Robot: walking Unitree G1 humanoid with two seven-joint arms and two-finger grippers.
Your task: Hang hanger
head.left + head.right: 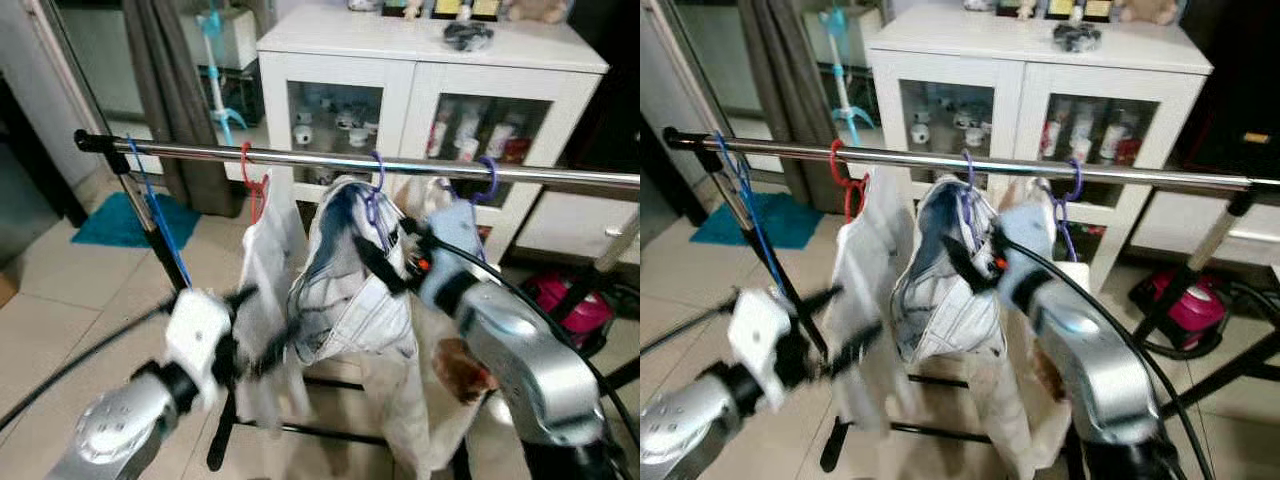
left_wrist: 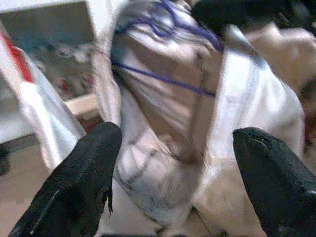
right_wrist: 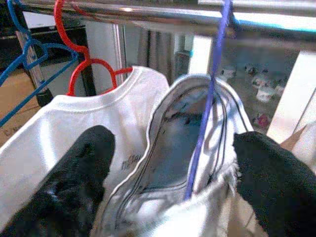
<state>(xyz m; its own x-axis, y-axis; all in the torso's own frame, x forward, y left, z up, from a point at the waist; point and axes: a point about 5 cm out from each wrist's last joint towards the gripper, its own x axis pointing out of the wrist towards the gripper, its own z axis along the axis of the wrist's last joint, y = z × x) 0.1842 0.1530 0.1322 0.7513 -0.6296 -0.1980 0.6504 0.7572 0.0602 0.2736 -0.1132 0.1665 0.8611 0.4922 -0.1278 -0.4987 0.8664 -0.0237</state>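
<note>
Clothes rail (image 1: 300, 157) — carries a purple hanger (image 1: 374, 205) with a pale denim garment (image 1: 345, 290), hooked mid-rail; a red hanger (image 1: 250, 180) with a white shirt (image 3: 74, 128) beside it.

Right gripper (image 1: 385, 250) — below the rail, fingers apart, against the denim.

Left gripper (image 1: 262, 330) — lower, fingers apart, blurred.

White cabinet (image 1: 420, 70) behind the rail — small cups and bottles inside.

A red hanger (image 3: 81, 69) carries a white shirt (image 3: 74, 123); purple hanger (image 3: 210, 108) seemingly bears pale, dark-lined cloth (image 1: 350, 290).
</note>
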